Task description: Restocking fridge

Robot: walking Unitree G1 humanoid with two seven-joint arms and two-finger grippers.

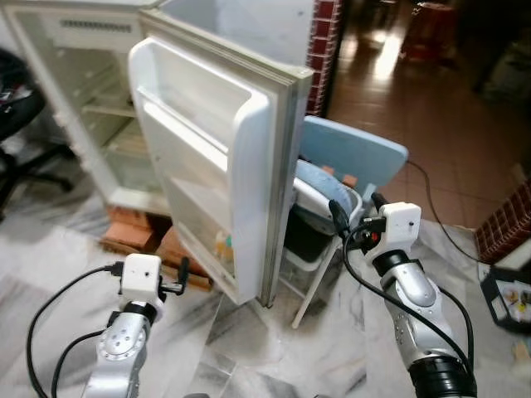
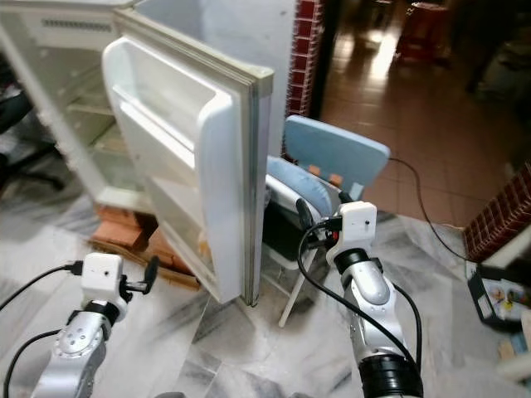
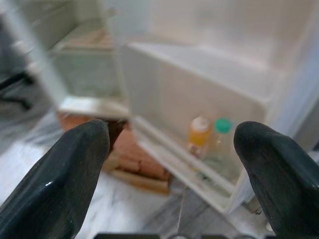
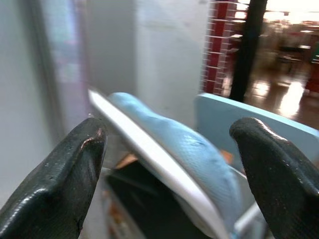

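The white fridge (image 1: 99, 108) stands open at the back left, its shelves looking bare. Its door (image 1: 216, 149) swings out toward me. In the door's bottom rack stand two bottles, one orange with a white cap (image 3: 199, 134) and one with a green cap (image 3: 222, 137). My left gripper (image 1: 181, 278) is held low, left of the door's bottom edge, open and holding nothing, facing that rack. My right gripper (image 1: 357, 211) is open and holding nothing too, right of the door, close to a blue cushion (image 4: 189, 149) on a light blue folding chair (image 1: 353, 153).
The chair stands right behind the open door, with a dark bin or bag (image 1: 303, 236) under the cushion. Red bricks (image 1: 137, 232) prop up the fridge. A black office chair (image 1: 21, 124) is at far left. A brick pillar (image 1: 323, 50) and a cable (image 1: 440, 220) are beyond, and a black box (image 1: 510, 294) is at right.
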